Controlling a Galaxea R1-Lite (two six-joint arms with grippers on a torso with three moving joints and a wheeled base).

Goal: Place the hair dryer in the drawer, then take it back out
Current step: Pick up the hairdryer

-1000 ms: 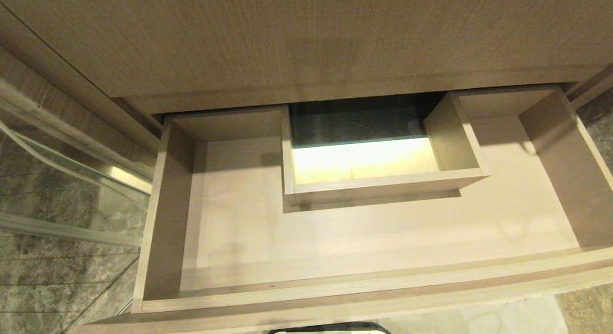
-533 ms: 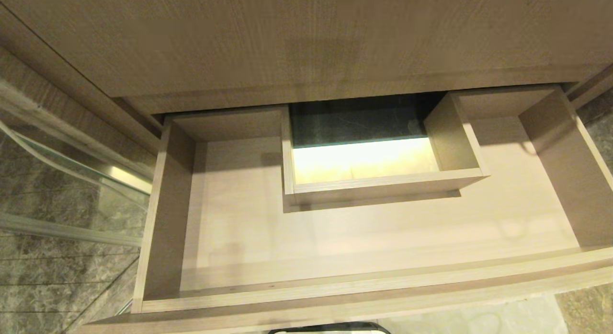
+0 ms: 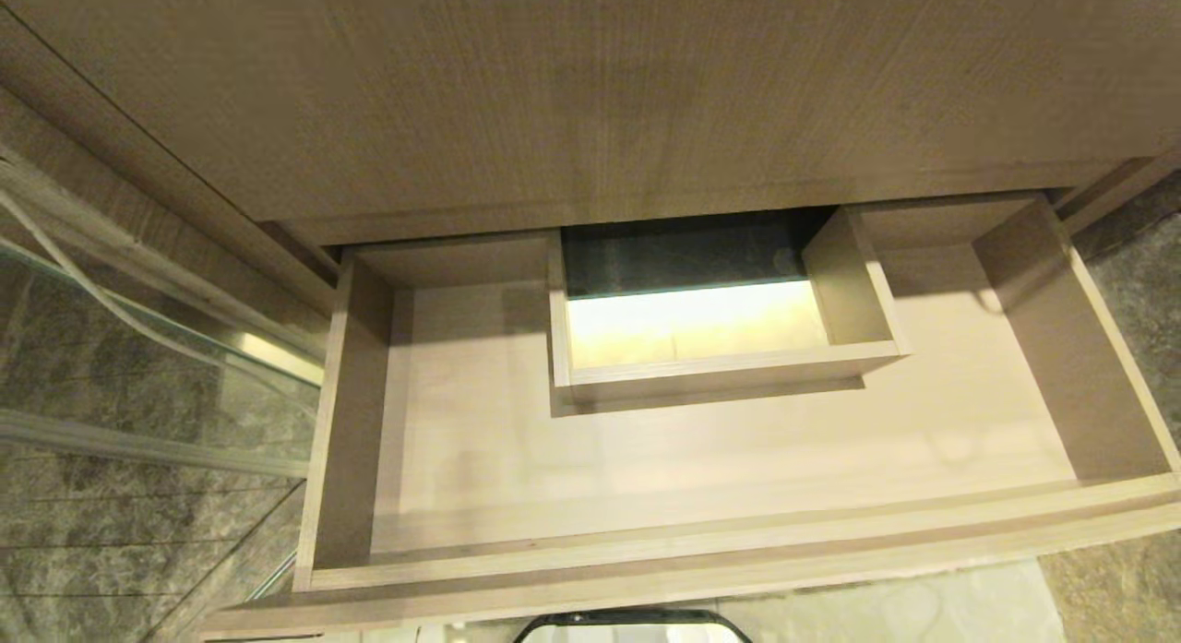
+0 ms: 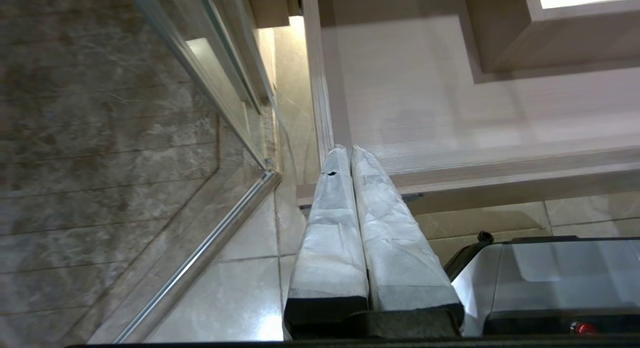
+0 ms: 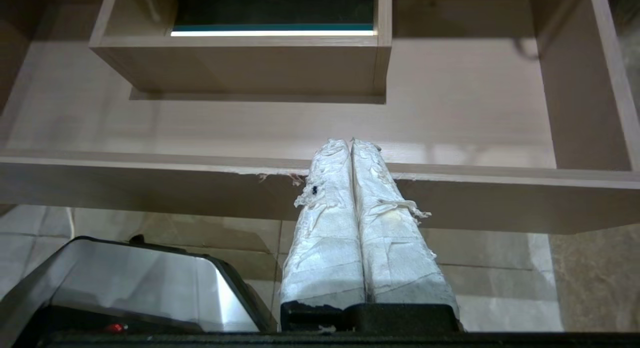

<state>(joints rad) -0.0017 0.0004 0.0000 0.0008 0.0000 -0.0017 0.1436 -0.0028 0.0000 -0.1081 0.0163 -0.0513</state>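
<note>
Bathroom setting: grey marble tile, a glass panel (image 3: 138, 339) left of the drawer (image 3: 720, 569).
Drawer: pulled open below the wood cabinet front, bare inside but for its boxed cutout (image 3: 710, 334).
Hair dryer: in no view; whereabouts cannot be told.
Left gripper (image 4: 348, 151): padded fingers pressed together, holding nothing, short of the drawer's left front corner.
Right gripper (image 5: 350, 143): likewise closed and empty, short of the drawer's front rim.
Advice: locate the dryer first, then grasp its barrel squarely, keeping the cord clear of the drawer rim.

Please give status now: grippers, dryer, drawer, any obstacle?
Left gripper and right gripper shut, empty, both short of the drawer. Drawer open, nothing in it. Dryer not in view. No obstacle seen.
</note>
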